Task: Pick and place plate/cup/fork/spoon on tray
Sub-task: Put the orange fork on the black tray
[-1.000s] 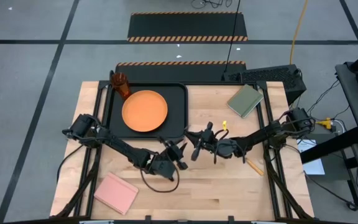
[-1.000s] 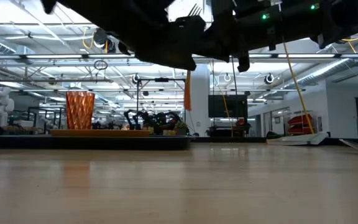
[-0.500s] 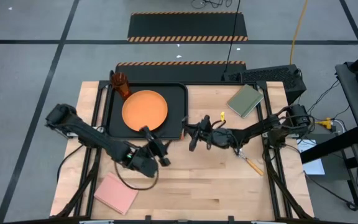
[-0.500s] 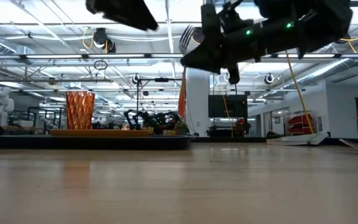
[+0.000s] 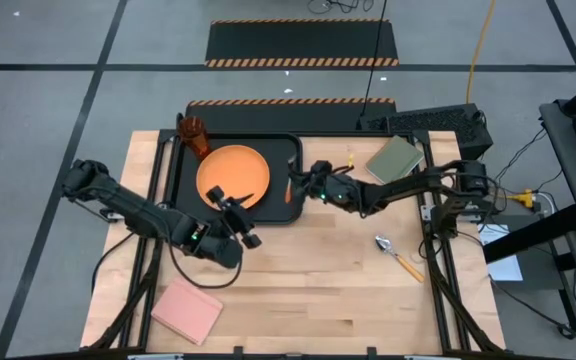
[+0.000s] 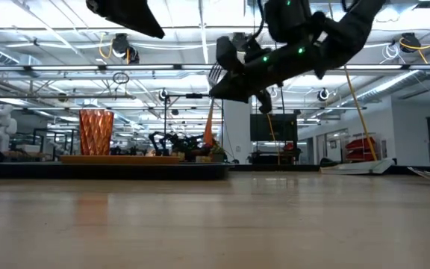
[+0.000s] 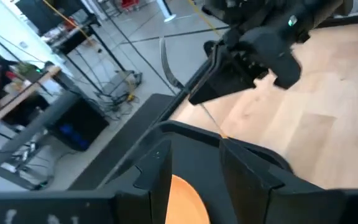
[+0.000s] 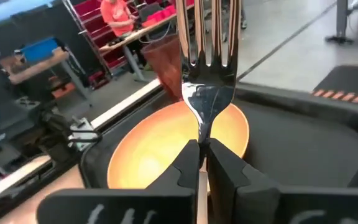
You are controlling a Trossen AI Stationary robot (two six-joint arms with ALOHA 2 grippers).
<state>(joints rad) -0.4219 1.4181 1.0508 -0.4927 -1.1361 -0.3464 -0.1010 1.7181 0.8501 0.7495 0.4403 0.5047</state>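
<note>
The orange plate [image 5: 233, 177] lies in the black tray [image 5: 286, 150], and the orange cup [image 5: 195, 135] stands at the tray's far left corner. My right gripper [image 5: 306, 190] hovers at the tray's right rim, shut on the fork [image 8: 207, 50]. My left gripper [image 5: 241, 215] is open and empty above the plate's near edge; in its wrist view the plate [image 7: 182, 202] shows between its fingers. The spoon [image 5: 393, 250] lies flat on the table to the right. My right gripper pinches the fork's slim neck [image 8: 202, 127], just below the tines, between its two fingers. The fingers come about level from the table's right and lie across the fork. The fork is lifted clear, tines [image 6: 216, 72] up and orange handle [image 6: 210, 127] hanging below.
An olive-green pad [image 5: 395, 160] lies at the far right of the table and a pink pad [image 5: 188, 308] at the near left. Bare wood stretches between the tray and the near edge. People and workbenches show in the room beyond.
My right gripper has carried the fork toward the table's left and far side, up to the tray's right rim, and has rolled somewhat. My left gripper has risen and drawn back to the left, over the plate's near edge. The spoon now shows uncovered.
</note>
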